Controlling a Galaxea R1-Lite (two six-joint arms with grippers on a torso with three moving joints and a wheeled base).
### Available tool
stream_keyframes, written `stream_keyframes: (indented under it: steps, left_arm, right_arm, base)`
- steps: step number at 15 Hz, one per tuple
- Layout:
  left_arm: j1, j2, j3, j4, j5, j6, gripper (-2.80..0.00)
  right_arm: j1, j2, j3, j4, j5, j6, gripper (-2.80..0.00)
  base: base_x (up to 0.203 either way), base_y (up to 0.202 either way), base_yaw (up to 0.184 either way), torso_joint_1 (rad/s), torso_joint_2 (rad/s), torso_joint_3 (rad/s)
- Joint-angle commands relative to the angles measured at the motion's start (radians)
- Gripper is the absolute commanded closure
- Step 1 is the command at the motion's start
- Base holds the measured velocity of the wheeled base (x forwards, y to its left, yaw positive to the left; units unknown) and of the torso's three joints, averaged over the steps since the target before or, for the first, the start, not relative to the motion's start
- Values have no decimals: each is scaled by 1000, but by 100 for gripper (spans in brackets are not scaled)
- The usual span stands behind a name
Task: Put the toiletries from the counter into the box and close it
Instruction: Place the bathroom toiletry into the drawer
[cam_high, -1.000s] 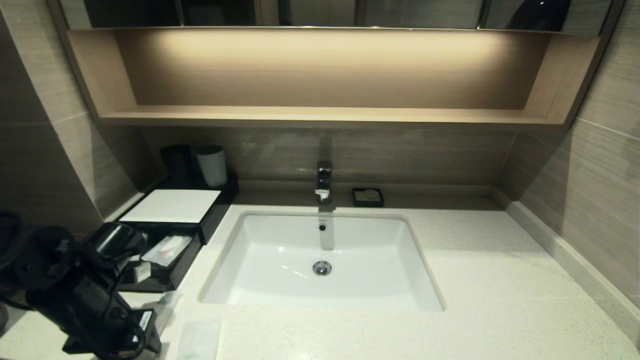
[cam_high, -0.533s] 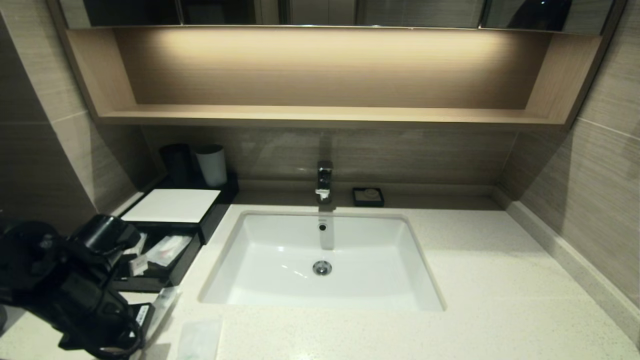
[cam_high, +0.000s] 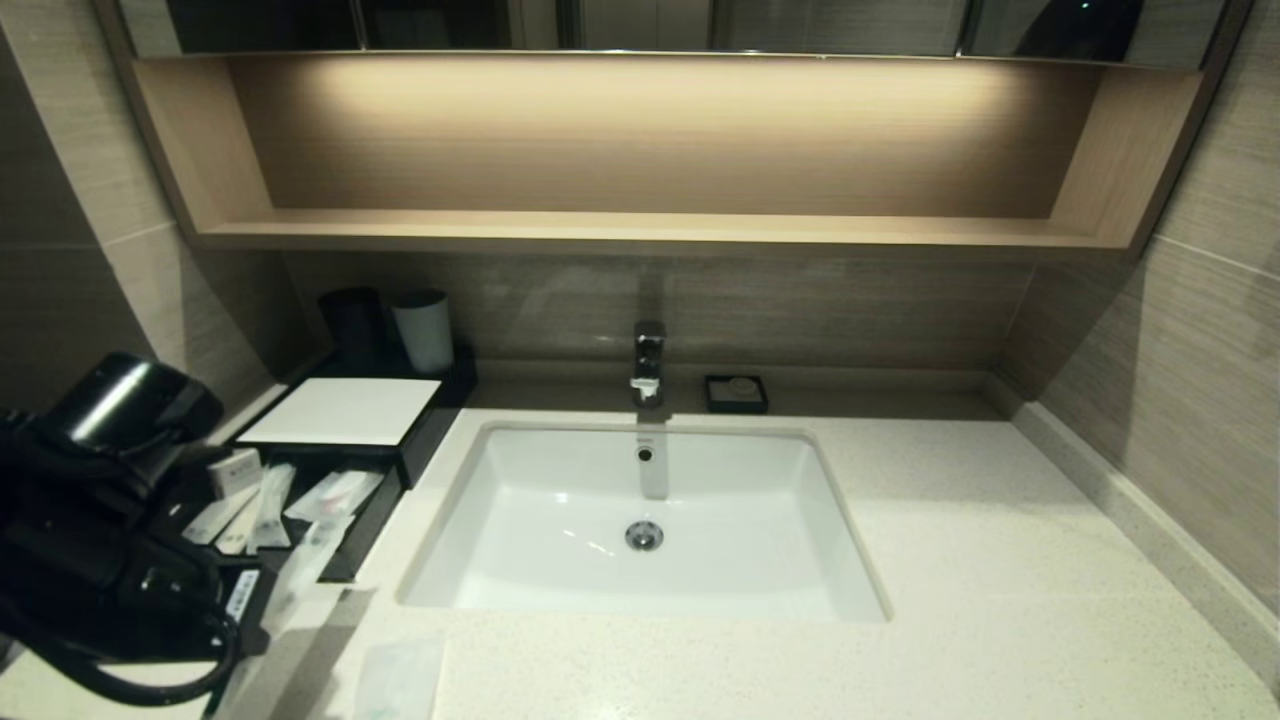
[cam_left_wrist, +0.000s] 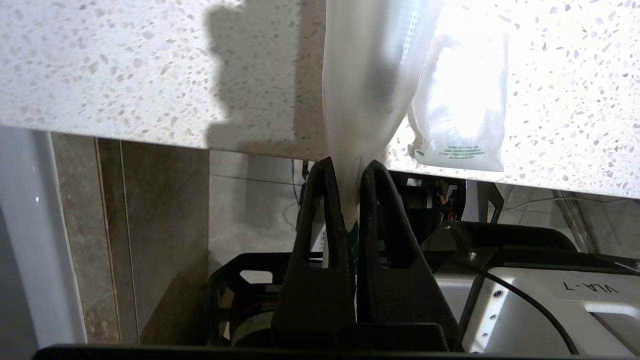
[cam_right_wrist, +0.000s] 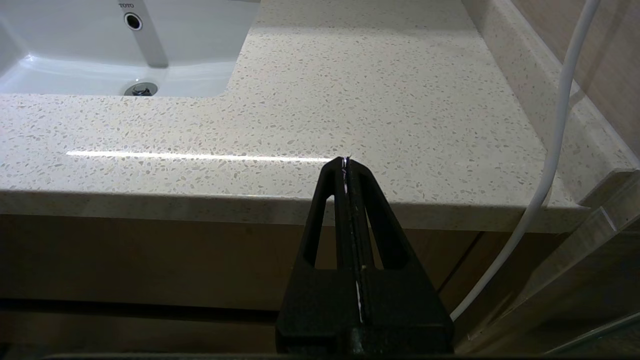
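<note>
My left gripper (cam_left_wrist: 348, 167) is shut on the green-banded end of a long clear sachet (cam_left_wrist: 370, 90). In the head view the sachet (cam_high: 305, 560) hangs above the counter (cam_high: 1000, 560), its far end by the front corner of the open drawer (cam_high: 300, 500). The gripper (cam_high: 248, 600) sits low at the left. The black box (cam_high: 340, 410) has a white top, and its drawer holds several packets. A squarish clear packet (cam_high: 400, 680) lies on the counter near the front edge; it also shows in the left wrist view (cam_left_wrist: 462, 115). My right gripper (cam_right_wrist: 346, 161) is shut and empty, off the counter's front edge at the right.
A white sink (cam_high: 640, 520) with a faucet (cam_high: 648, 360) sits mid-counter. A black cup (cam_high: 352, 325) and a white cup (cam_high: 422, 330) stand behind the box. A small black soap dish (cam_high: 736, 393) is by the back wall. A wooden shelf (cam_high: 650, 230) hangs above.
My left arm has swung up and to the left, uncovering the drawer's contents. The sachet in its grip has lifted off the counter and moved toward the drawer's front corner.
</note>
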Motion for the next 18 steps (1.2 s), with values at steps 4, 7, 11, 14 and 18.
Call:
stream_keyframes:
  steps: [4, 7, 11, 14, 18]
  left_arm:
    - [135, 107, -190, 34, 54, -18, 0]
    - [235, 234, -325, 43, 62, -16, 0]
    - [327, 440, -491, 80, 57, 13, 0]
    - [354, 510, -547, 145, 52, 20, 0]
    - [350, 506, -549, 210, 50, 21, 0]
  right_arm:
    - [0, 0, 0, 1, 0, 0, 0]
    - [0, 0, 0, 1, -1, 0, 0]
    - [0, 0, 0, 1, 0, 0, 0]
    - [0, 0, 0, 1, 0, 0, 0]
    - [1, 0, 0, 1, 0, 0, 0]
  base:
    - [0, 0, 0, 0, 0, 0]
    - [0, 0, 0, 0, 0, 0]
    - [0, 0, 0, 0, 0, 0]
    - [0, 0, 0, 0, 0, 0]
    - [0, 0, 0, 0, 0, 0]
